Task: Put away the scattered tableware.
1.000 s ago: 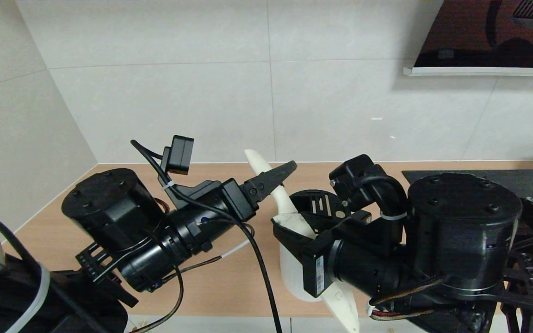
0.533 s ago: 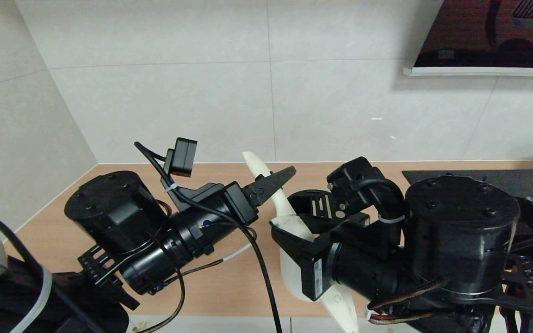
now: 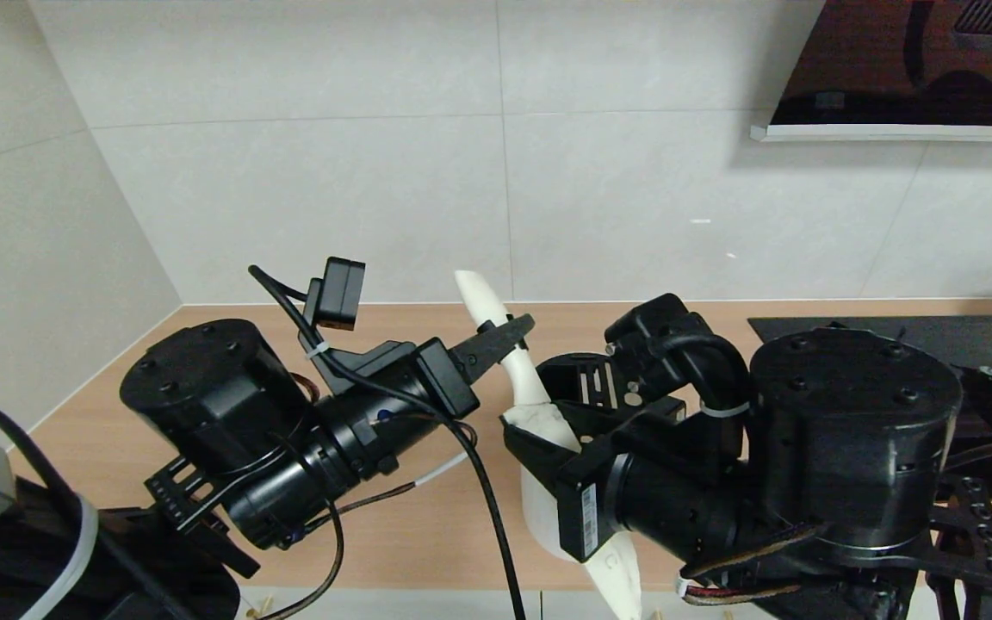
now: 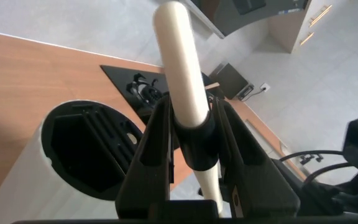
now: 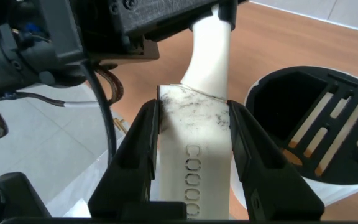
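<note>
While right end effector [image 5: 193,118] pinches knife [image 5: 207,53] blade, left end effector [image 4: 191,118] clamps its handle.

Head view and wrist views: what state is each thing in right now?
Knife: held in the air, tilted, gripped at both ends.
Left gripper: shut on the knife's handle.
Right gripper: shut on the knife's blade.
Utensil holder: upright, top open.
</note>
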Available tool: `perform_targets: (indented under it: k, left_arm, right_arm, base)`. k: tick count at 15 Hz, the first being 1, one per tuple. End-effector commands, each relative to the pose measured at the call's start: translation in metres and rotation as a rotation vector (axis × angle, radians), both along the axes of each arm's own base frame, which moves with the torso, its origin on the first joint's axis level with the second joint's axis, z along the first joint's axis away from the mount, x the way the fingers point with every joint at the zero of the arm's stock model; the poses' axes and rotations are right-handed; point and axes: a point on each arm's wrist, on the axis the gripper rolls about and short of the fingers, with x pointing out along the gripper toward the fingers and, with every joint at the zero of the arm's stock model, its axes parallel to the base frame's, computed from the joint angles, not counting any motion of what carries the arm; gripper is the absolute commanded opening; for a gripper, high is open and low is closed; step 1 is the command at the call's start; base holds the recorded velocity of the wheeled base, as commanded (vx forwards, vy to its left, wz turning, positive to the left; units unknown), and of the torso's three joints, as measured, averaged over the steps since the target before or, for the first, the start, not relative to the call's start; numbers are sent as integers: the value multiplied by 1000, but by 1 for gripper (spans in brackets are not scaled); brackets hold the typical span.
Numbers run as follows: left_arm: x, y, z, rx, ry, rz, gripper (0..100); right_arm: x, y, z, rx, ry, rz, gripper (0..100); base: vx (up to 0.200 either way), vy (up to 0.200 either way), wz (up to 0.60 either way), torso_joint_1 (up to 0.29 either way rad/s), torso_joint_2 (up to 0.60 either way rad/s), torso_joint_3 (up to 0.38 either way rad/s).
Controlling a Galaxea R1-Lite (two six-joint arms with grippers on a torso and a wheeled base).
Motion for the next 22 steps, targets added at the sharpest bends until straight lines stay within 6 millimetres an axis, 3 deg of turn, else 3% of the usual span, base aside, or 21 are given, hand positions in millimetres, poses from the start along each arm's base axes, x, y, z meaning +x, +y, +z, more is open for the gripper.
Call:
perform_targets:
  k: [1, 11, 12, 18, 22]
  left_arm:
    - [0, 0, 0, 0, 0, -2, 0]
    - [-12, 0, 1, -19, -36, -54, 0]
    - [-12, 0, 1, -23, -42, -62, 0]
    - [-12, 0, 7, -33, -58, -58, 0]
    - [-11, 8, 47, -50, -38, 80, 0]
  right_arm:
    - [0, -1, 2, 7, -5, -3, 0]
    - [1, -2, 3, 9, -7, -12, 0]
    - [2, -2, 2, 8, -6, -12, 100]
    - [1, -12, 15, 45, -28, -29, 100]
    - [19, -47, 42, 113, -82, -136, 100]
  base:
    - [0, 0, 0, 0, 0, 0]
    - [0, 0, 0, 0, 0, 0]
    - [0, 0, 0, 0, 0, 0]
    - [0, 0, 0, 0, 0, 0]
    - [0, 0, 0, 0, 0, 0]
